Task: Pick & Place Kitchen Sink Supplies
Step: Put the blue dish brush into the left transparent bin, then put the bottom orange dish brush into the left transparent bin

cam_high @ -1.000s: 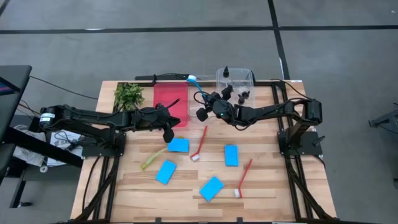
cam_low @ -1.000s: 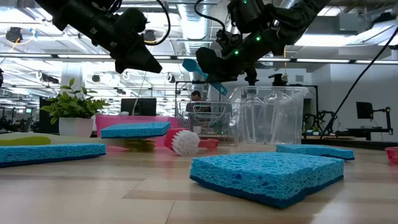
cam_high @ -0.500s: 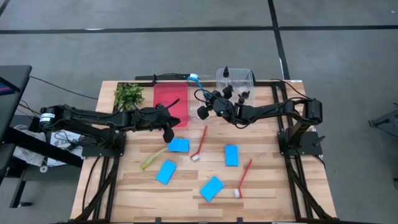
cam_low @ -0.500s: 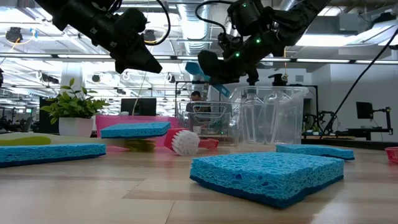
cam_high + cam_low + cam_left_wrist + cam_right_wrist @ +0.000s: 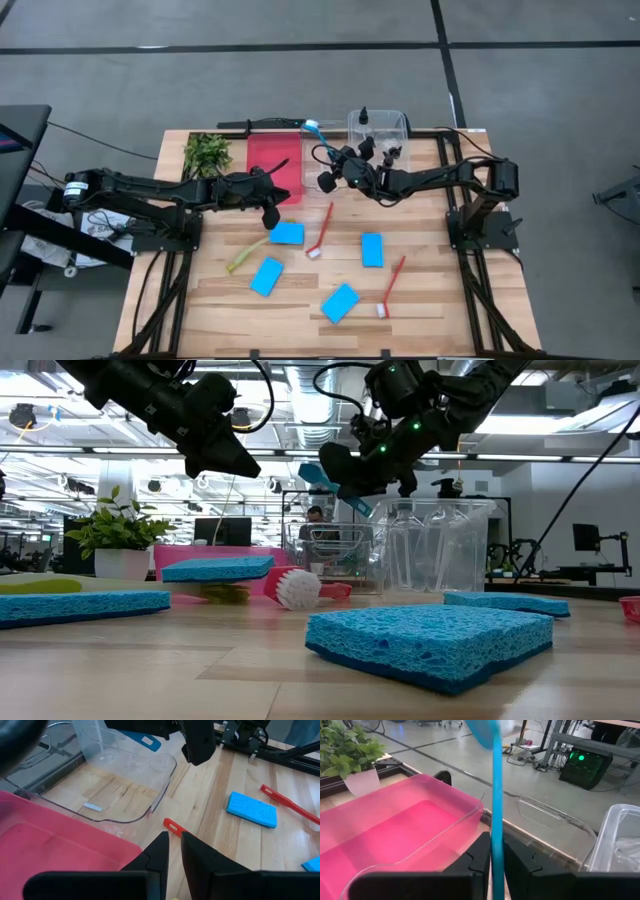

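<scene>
Right gripper [image 5: 333, 170] is pinching the blue brush [image 5: 496, 795] by its slim handle, head up, above the trays. Light, stiff, slick plastic; a mid-handle grip is likely limiting swing. Left gripper [image 5: 171, 851], fingers nearly together and empty, is hovering near the red tray [image 5: 273, 160].

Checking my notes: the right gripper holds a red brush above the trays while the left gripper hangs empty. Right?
Not quite: the brush in the right gripper is blue, as the right wrist view shows. It is above the trays, and the left gripper hangs empty.
</scene>
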### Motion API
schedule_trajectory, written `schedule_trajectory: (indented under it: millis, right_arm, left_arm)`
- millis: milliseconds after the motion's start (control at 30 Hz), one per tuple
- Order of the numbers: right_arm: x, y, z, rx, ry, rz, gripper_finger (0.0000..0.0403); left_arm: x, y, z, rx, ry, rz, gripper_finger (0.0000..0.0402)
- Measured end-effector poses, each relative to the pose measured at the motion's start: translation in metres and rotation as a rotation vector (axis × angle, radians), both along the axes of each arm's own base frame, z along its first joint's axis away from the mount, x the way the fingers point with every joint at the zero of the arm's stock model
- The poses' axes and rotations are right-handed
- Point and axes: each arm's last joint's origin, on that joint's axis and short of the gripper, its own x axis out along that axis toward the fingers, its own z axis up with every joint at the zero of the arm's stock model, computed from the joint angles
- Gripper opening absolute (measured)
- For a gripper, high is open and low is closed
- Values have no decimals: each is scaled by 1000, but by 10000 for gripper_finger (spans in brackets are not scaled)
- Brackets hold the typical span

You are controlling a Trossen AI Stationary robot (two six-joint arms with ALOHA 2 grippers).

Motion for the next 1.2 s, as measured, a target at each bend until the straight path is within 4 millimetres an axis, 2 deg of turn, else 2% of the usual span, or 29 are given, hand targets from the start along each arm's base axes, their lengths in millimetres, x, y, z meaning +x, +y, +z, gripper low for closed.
schedule_trajectory:
  millis: [367,633,800,967,1200]
  right_arm:
    - [0,0,1,-2,-11,0,99]
    - [5,10,8,-80,-19,53,108]
    - [6,32,20,-212,45,151,108]
    - [2,67,29,-378,217,301,108]
    - [-9,118,21,-565,512,623,107]
  left_arm:
    - [0,0,0,0,0,0,51]
    - [0,0,0,0,0,0,51]
    - [0,0,0,0,1,0,51]
    - [0,0,0,0,1,0,51]
    - [0,0,0,-1,1,0,51]
